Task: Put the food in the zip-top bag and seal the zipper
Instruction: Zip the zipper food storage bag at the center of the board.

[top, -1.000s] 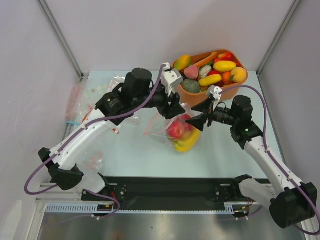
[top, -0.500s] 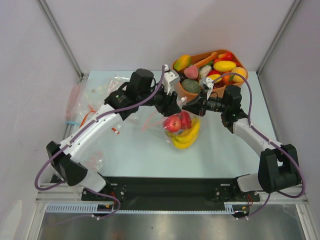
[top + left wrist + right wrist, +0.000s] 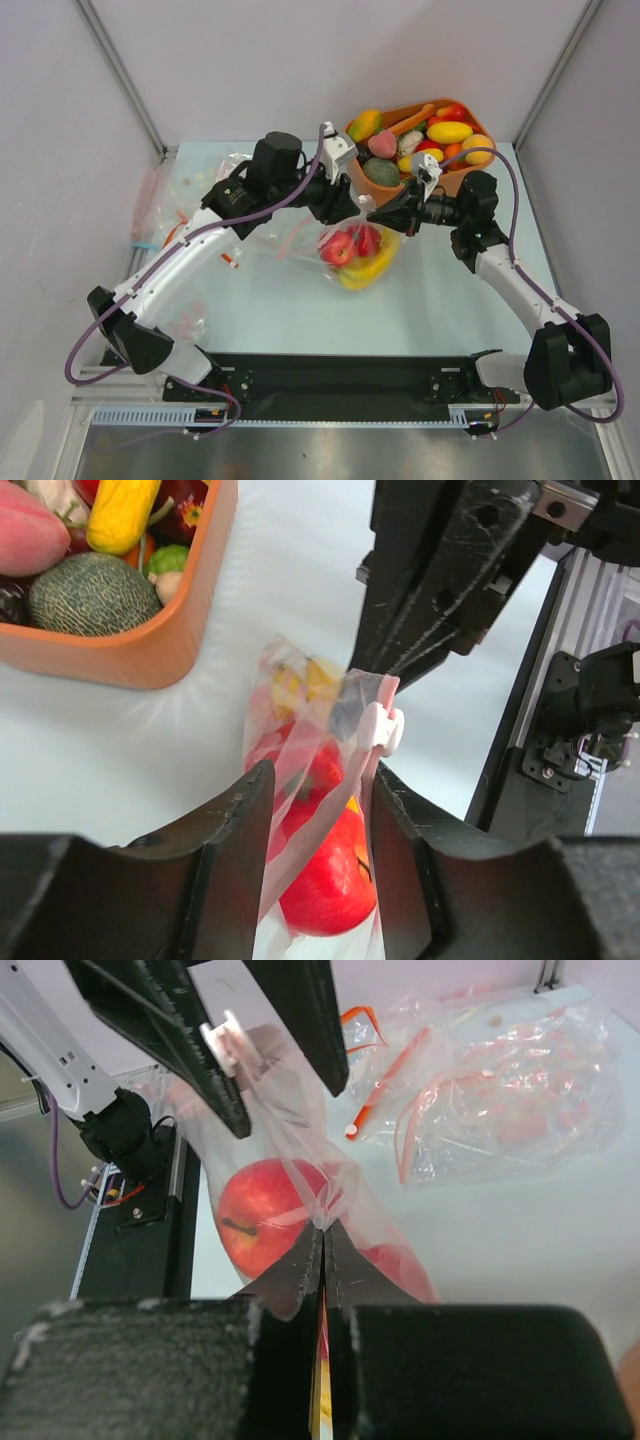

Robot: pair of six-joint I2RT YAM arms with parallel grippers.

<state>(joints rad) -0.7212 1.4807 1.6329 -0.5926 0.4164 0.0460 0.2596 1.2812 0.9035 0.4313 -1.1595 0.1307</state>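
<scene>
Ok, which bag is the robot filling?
Find the orange tub at the table's far side. Just in front of it, the right end effector pinches the zip-top bag. Unlike the flat bags on the left, it holds a red apple and bananas.

Arms: two. Tools: two, the left tool [image 3: 315, 795] and the right tool [image 3: 322, 1240].

Bag [image 3: 300, 245] at counter centre: one. Through its film, two red pieces [image 3: 340, 248] and one banana bunch [image 3: 368, 272] can be counted; any further pieces cannot be told apart.

Tub [image 3: 130, 660] at 1 o'clock: one. Countable in it are two yellow pieces [image 3: 450, 132], one melon [image 3: 381, 172], one peach [image 3: 382, 145] and one carrot [image 3: 410, 119]. The remaining pieces overlap, so their count is uncertain.

Spare bags [image 3: 150, 205], 8 to 10 o'clock: at least three; the exact number is unclear.
</scene>
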